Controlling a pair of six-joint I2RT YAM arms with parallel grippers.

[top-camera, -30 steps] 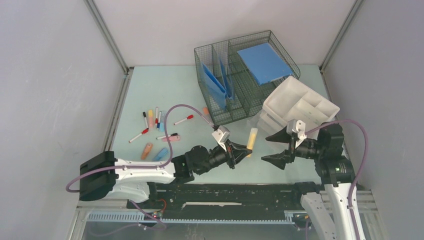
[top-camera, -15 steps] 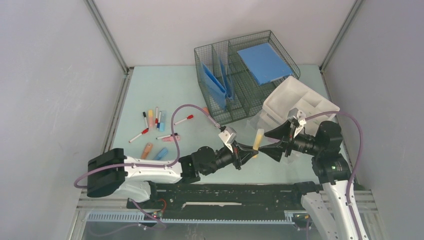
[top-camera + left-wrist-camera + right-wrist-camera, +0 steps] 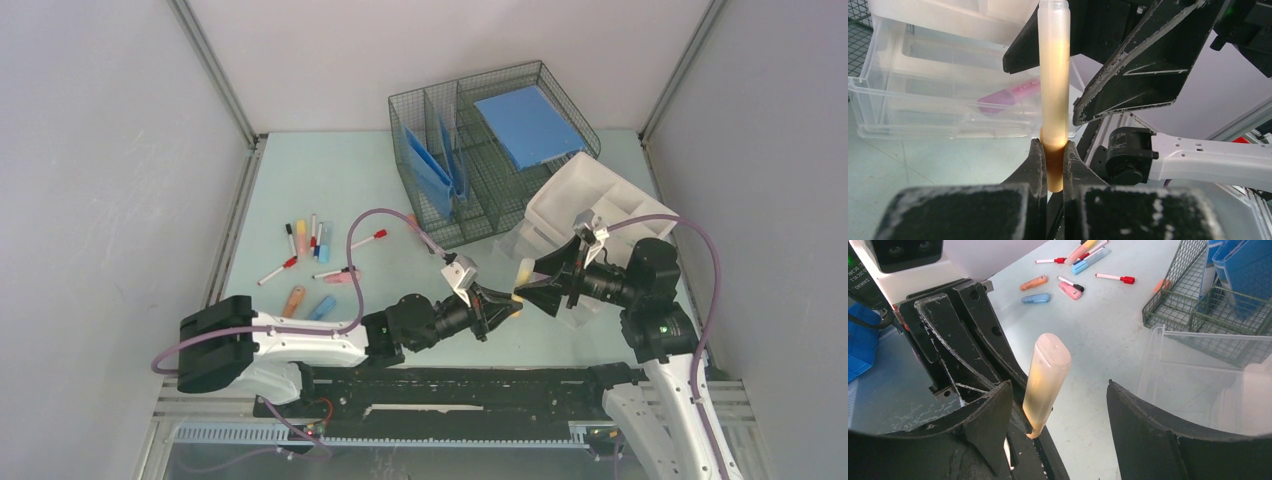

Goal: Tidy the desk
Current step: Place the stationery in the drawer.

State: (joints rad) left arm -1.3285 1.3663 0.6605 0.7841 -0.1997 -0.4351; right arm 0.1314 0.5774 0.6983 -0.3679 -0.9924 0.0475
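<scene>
**Q:** Change noted?
**A:** The right hand [image 3: 527, 288] has moved in. Its jaws stand apart either side of the yellow marker [image 3: 1047, 372], which the left hand [image 3: 1053, 152] clamps upright above the bench [image 3: 330, 180], near the clear tray [image 3: 878, 107].
**Q:** Meaning?
**A:** Handover judged imminent; marker not yet stowed.

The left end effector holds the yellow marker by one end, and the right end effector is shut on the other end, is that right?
Not quite. The left end effector does hold the yellow marker by one end, but the right end effector is open, not shut: the right wrist view shows its fingers wide apart with the marker between them.
</scene>
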